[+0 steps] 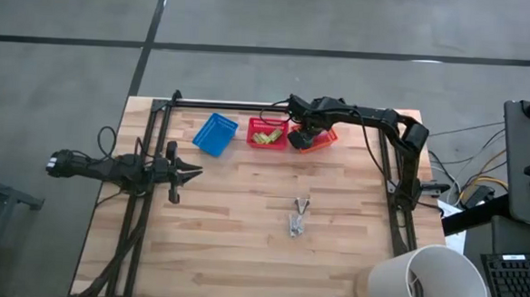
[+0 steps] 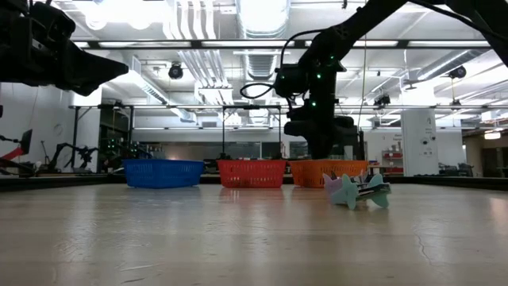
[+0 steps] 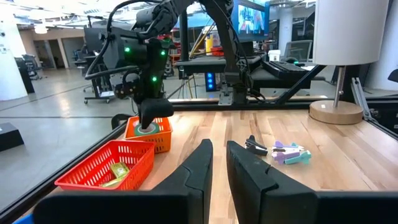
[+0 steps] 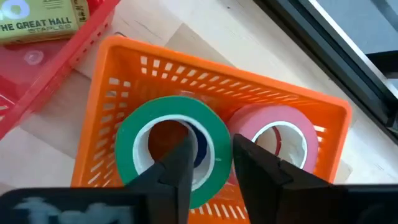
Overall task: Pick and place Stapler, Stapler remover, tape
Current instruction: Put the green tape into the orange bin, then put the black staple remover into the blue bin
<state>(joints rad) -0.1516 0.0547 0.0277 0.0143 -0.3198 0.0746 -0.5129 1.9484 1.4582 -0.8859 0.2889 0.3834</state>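
My right gripper [image 1: 305, 135] reaches down into the orange basket [image 4: 205, 68] at the table's far edge and is opening to let go of the green tape roll [image 4: 134, 143]. A blue roll [image 4: 200, 148] shows through the green roll's hole, and a pink roll [image 4: 283, 130] lies beside it in the basket. Staple removers [image 1: 299, 216] in pale purple and teal lie on the bare wood at mid-table. My left gripper [image 1: 194, 172] hovers near the table's left side, open by a narrow gap and holding nothing. My right gripper's fingers are parted around the green roll's wall [image 4: 217, 155], on the side next to the pink roll. One finger [image 4: 180, 158] is inside the centre hole and the other [image 4: 255, 165] outside. The fingers come from above, pointing down. The roll lies flat at the basket's top, over the blue roll.
A red basket [image 1: 268, 133] with yellow-green staple boxes [image 4: 37, 25] stands left of the orange one, and a blue basket [image 1: 215, 133] stands farther left. A dark metal frame [image 1: 151, 152] runs along the table's edges. A white lampshade [image 1: 422, 282] stands at the near right corner.
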